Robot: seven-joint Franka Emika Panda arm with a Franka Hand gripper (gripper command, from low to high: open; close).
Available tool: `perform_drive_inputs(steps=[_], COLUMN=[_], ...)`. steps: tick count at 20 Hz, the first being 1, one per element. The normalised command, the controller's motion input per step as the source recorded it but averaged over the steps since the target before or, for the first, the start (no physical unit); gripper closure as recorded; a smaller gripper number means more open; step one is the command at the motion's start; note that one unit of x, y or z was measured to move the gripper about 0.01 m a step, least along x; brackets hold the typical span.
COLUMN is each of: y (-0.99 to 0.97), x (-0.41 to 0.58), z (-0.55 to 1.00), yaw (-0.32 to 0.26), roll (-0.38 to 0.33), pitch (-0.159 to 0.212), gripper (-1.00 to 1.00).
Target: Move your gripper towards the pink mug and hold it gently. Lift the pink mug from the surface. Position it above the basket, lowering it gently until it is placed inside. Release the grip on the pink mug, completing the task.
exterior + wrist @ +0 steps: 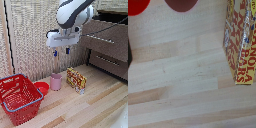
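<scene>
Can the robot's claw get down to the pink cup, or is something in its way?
Probably yes. The claw hangs in the air above the pink cup, with nothing between them. The red bowl and the snack box stand close beside the cup, so it should come straight down.

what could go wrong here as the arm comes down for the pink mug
1. The snack box stands close to the pink mug on the exterior view's right, so a finger of the open gripper could knock it on the way down.
2. The red bowl sits right beside the mug on the other side, leaving little room for the fingers.
3. The basket has tall walls, so a low carry might catch its rim.
</scene>
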Motion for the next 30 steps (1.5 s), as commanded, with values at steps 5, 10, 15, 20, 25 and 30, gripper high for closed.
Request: perform_drive_inputs(steps=[5,10,15,20,25,30], y=[-0.06,-0.07,-0.21,-0.34,-0.10,0.12], x=[-0.051,0.000,0.000,0.000,0.017,0.009], z=[-0.51,-0.52,-0.46,-0.42,-0.33,-0.24], yaw=[-0.004,-0.008,-0.014,-0.026,-0.002,0.000], roll=[0.037,0.058,0.074,0.102,0.038,-0.043], pitch=[0.006,0.003,0.000,0.000,0.017,0.036], gripper=[-1.00,-1.00,-1.00,-1.00,-1.00,-1.00])
